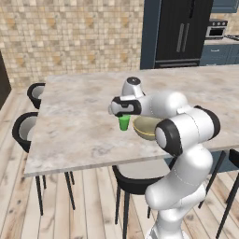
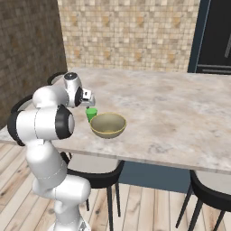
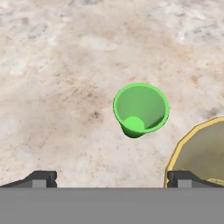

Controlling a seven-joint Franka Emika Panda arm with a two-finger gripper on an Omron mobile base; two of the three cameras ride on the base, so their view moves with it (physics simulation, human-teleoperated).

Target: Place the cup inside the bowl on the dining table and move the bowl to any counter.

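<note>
Tool (image 3: 111, 177), jaws spread wide, hovers above the green cup (image 3: 140, 109) standing beside the bowl (image 2: 108, 125) near the dining table's (image 1: 84, 121) front edge; a misaligned descent could topple it.

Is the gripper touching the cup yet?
Apart. In the hand view the open gripper hangs above the upright cup, its fingertips spread wide with bare dining table between them and the cup.
</note>
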